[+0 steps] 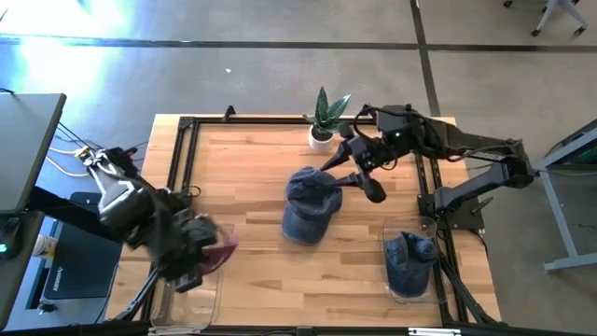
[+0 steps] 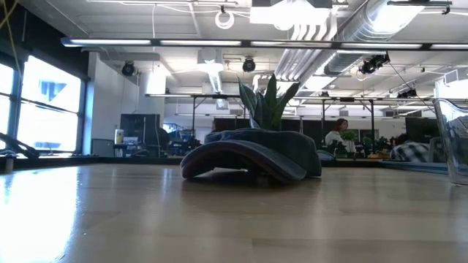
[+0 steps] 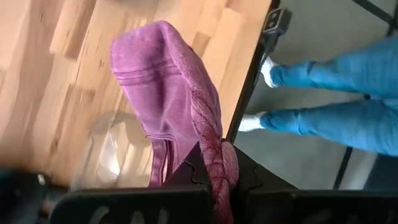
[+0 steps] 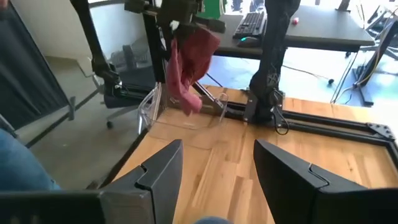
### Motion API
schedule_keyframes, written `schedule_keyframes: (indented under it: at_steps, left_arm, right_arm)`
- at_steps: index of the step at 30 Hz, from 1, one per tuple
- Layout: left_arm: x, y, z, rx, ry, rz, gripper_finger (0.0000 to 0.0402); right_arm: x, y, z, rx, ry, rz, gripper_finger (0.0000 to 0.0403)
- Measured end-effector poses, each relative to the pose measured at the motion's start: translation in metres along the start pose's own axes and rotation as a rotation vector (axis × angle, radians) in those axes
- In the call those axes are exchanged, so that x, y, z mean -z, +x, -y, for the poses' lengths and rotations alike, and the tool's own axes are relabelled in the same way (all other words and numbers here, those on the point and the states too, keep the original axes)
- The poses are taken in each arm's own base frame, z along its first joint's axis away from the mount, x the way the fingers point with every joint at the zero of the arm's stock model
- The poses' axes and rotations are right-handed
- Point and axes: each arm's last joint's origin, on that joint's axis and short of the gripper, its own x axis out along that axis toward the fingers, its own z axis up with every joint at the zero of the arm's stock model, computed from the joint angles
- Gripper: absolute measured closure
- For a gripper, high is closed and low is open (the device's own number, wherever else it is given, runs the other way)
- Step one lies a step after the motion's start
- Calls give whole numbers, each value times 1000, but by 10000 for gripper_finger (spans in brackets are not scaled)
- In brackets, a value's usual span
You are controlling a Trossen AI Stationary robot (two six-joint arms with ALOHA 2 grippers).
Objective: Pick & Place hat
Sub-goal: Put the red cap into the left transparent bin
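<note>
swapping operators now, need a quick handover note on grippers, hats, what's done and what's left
Left gripper: shut on the pink hat, held above the clear bin at the table's left front corner.
Right gripper: open, empty, above the blue hat mid-table.
Another blue hat sits in the right clear bin.
Done: pink hat picked.
Left: drop it in the bin, then handle the mid-table hat.
</note>
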Motion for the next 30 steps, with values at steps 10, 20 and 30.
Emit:
schedule_keyframes:
  at_steps: [10,20,30]
  left_arm:
    - [87,19,3,-92,-70,150,401]
    - [150,59,-6,-43,-114,304,401]
    - [156,64,4,39,14,244,401]
  right_arm:
    - [-14,2,0,61,134,142,210]
    - [-24,8,-19,217,180,240,210]
    - [-23,28,-34,271,230,259,210]
